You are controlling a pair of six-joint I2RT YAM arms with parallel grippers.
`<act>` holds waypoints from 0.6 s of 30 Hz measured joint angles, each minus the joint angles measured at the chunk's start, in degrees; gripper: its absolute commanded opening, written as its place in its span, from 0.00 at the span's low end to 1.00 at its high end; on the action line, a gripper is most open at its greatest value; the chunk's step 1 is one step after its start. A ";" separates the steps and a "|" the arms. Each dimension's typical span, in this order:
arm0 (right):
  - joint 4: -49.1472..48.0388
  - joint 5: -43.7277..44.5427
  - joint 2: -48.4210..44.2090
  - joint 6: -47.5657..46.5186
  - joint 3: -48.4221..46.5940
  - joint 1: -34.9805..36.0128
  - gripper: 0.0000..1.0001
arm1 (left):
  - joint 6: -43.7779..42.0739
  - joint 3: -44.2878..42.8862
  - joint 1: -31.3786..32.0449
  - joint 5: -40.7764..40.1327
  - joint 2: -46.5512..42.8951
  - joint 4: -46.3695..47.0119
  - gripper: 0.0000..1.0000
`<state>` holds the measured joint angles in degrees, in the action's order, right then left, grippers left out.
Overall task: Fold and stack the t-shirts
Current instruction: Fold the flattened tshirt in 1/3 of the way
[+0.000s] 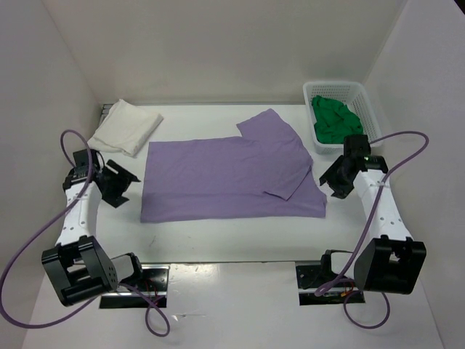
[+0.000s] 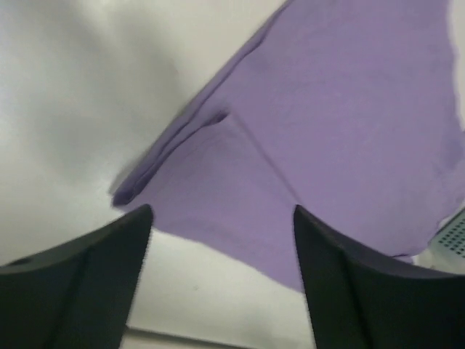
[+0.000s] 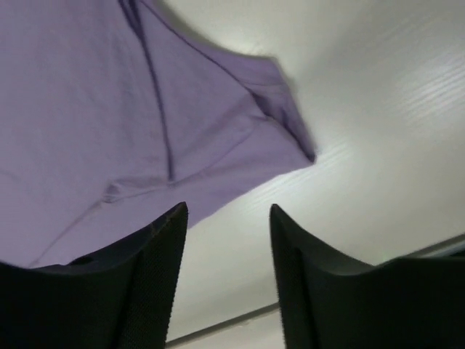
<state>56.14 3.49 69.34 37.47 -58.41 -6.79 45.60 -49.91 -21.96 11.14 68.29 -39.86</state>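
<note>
A purple shirt (image 1: 225, 178) lies flat across the middle of a white surface (image 1: 218, 236). It looks partly folded. The body forms a wide band running left to right, one sleeve pokes out at the far edge, and the other sleeve is tucked over the right end.

The left pincer (image 1: 123, 183) sits just beside the shirt's left edge, and the right pincer (image 1: 329, 180) sits just beside its right edge. The left is spread wide, the right is half open, and both hold nothing. Each wrist view shows bare fingers with cloth and surface visible between them.

A white shirt (image 1: 125, 125) lies in the far left corner, folded into a neat pad. It is close beside the purple one. A green shirt (image 1: 333, 120) is crumpled inside a white lattice basket (image 1: 367, 98) in the far right corner.

By my reading, the task is under halfway. One shirt is folded, one is mid-fold, and one is untouched. Nothing is stacked yet. The purple shirt needs further folds, the green needs everything, and then all three must be piled together.
</note>
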 measured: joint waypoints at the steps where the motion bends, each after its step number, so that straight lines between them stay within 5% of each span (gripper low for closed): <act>1: -0.61 -0.46 0.11 -0.66 -0.57 0.15 0.32 | -0.55 -0.22 0.57 0.17 -0.04 1.33 0.71; 2: -1.92 -1.01 0.26 -1.03 -0.72 0.83 0.24 | -1.03 -0.20 1.75 0.52 0.00 2.99 0.58; 4: -4.74 -2.51 1.33 -1.11 -0.44 3.13 0.07 | -2.23 0.11 5.53 1.03 0.44 5.73 0.51; 7: -10.73 -4.55 5.18 -0.02 1.66 8.57 0.02 | -3.39 0.22 13.49 0.46 1.27 8.79 0.45; 10: -16.48 -6.38 11.17 1.01 4.55 11.93 0.14 | -3.08 0.22 22.97 -0.15 2.27 12.17 0.45; 11: -17.77 -6.91 12.96 1.31 5.35 12.31 0.25 | -2.84 0.31 26.14 -0.15 2.91 13.53 0.45; 18: -24.37 -8.72 18.73 2.36 7.74 13.05 0.37 | -0.11 0.57 42.82 0.33 12.55 21.07 0.45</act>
<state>31.77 -5.23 88.07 39.83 -50.68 6.26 45.50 -49.34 20.86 11.46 80.84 -18.79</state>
